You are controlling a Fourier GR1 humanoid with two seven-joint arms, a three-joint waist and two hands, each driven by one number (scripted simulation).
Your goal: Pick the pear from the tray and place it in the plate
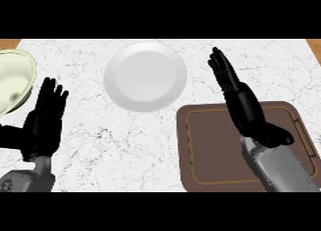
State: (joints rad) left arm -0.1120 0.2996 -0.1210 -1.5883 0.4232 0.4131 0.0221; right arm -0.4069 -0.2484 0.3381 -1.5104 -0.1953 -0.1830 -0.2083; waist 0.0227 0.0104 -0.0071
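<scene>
Right hand (pixel 240 97) (fingers straight) hangs above the tray (pixel 210 149); pear unseen.

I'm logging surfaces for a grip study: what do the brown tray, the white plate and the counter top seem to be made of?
The brown rectangular tray looks like matte plastic or wood: flat, dull colour with a thin lighter groove inside its rim. The round white plate looks like glazed ceramic, smooth with soft shading. The white counter top looks like marble or stone, given its dark veining. None of this is certain.
</scene>
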